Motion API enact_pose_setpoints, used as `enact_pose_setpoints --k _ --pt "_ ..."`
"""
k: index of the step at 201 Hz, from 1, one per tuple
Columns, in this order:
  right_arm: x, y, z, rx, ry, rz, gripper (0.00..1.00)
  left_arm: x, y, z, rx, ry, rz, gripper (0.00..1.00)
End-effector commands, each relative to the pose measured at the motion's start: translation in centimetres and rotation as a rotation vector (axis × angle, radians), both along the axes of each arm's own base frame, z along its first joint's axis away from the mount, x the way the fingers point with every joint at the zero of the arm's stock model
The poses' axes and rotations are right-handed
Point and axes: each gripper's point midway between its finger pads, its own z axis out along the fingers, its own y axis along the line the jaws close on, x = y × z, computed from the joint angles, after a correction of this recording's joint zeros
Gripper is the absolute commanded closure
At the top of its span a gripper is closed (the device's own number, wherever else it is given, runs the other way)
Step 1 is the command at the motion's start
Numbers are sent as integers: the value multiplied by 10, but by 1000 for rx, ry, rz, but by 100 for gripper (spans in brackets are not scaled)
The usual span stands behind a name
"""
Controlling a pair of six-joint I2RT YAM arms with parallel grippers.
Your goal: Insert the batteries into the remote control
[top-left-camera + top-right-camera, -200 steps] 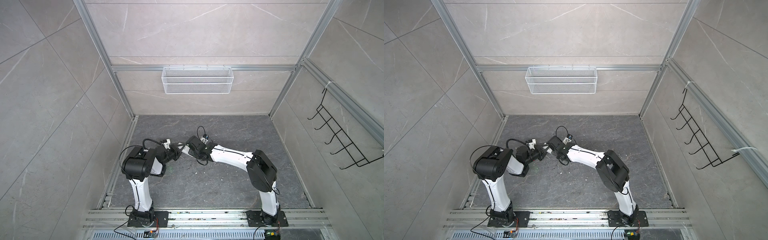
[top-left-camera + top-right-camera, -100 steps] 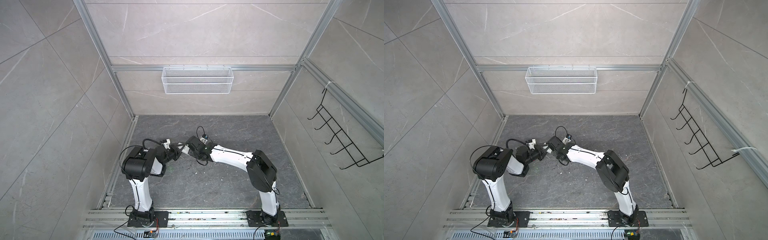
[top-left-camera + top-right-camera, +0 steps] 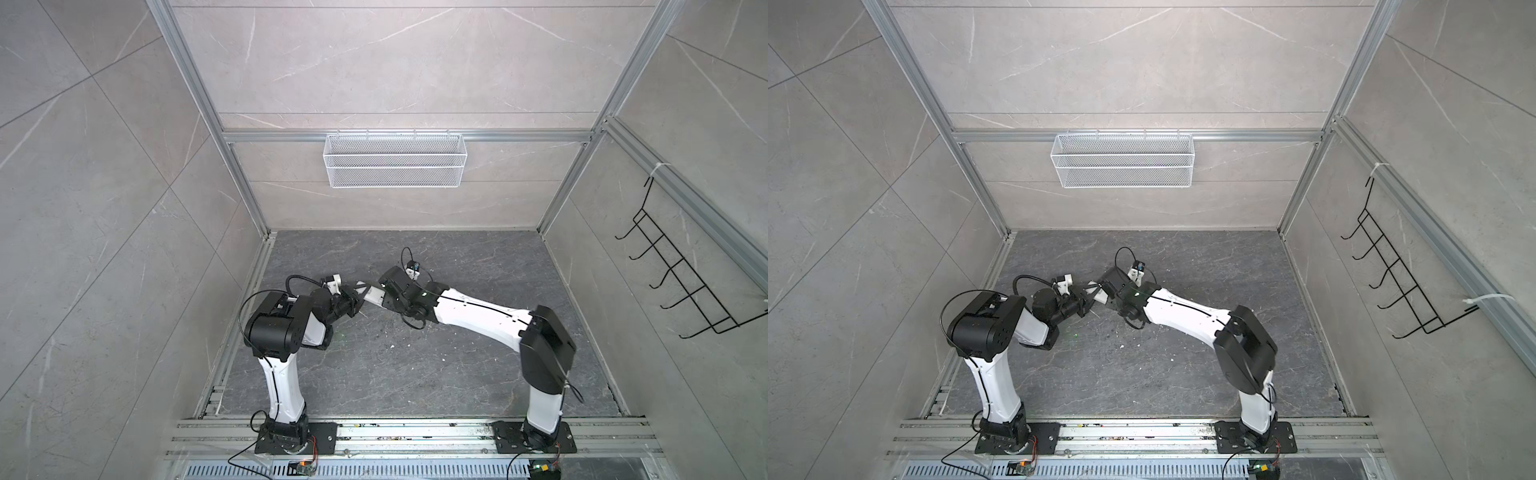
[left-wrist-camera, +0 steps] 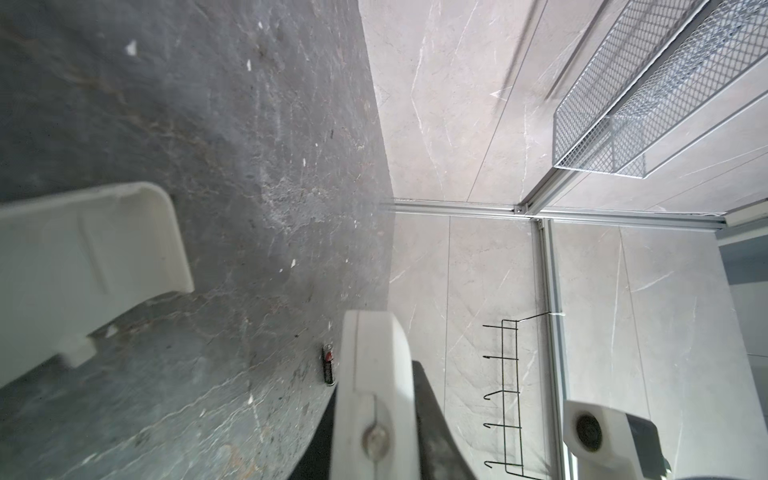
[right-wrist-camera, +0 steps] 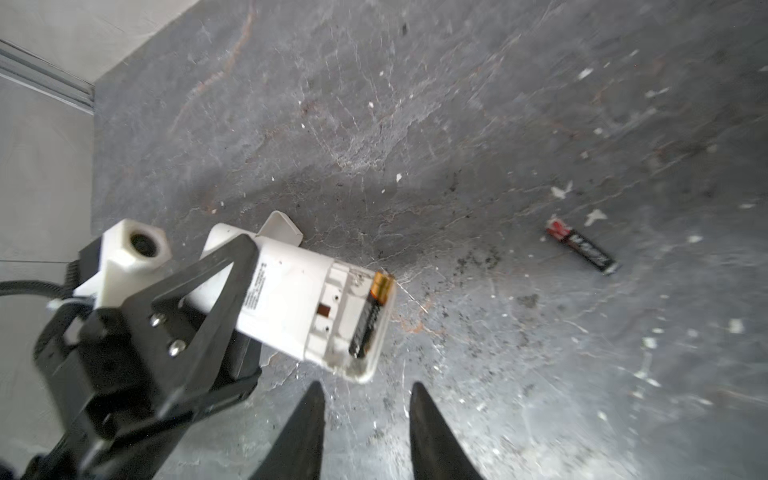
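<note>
Batteries lie in 2 places. 1 slim black cylindrical battery with a gold end (image 5: 372,311) sits in the open compartment at one end of the white oblong plastic remote control (image 5: 299,307), lying across its width. The other slim black cylindrical battery with a red end (image 5: 582,251) lies flat on the dark grey stone-patterned counter (image 5: 415,124), well apart from the remote control, among small white specks (image 5: 559,192). The left wrist view shows this battery (image 4: 328,370) too.

The left tool (image 5: 249,299) is clamped on the remote control at the end away from the compartment. It holds the remote control clear of the counter with the back face up and the compartment end pointing toward the right tool (image 5: 365,390). The right tool's 2 black fingers (image 5: 432,436) stand apart with nothing between them, their tips just short of the compartment end and not touching it.

In both top views the 2 tools face each other over the left-centre part of the counter, with the remote control (image 3: 374,296) (image 3: 1100,296) between them.
</note>
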Motion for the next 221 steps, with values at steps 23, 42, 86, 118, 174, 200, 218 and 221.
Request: enact_pose_setpoints --k 23,42,86,118,174,200,218,221 --pt "5 -77 66 89 -169 -75 59 21 -24 60 -206 -11 -44 100" --pt "15 -90 65 87 -140 -58 59 26 -31 82 -270 -8 -55 100" --pt "36 -90 66 -50 -107 0 59 29 -39 107 -377 42 -70 100" --pt "47 -87 68 -118 -108 21 59 24 -37 115 -390 37 -63 100" --pt "57 -77 60 -135 -88 33 59 17 -38 124 -398 29 -70 100" --pt "59 -73 59 -128 -88 35 59 14 -42 127 -399 24 -82 100" --pt "61 -68 59 -122 -88 42 59 13 -44 127 -399 25 -89 100" --pt "62 -68 58 -125 -87 43 59 12 -45 127 -399 25 -90 100"
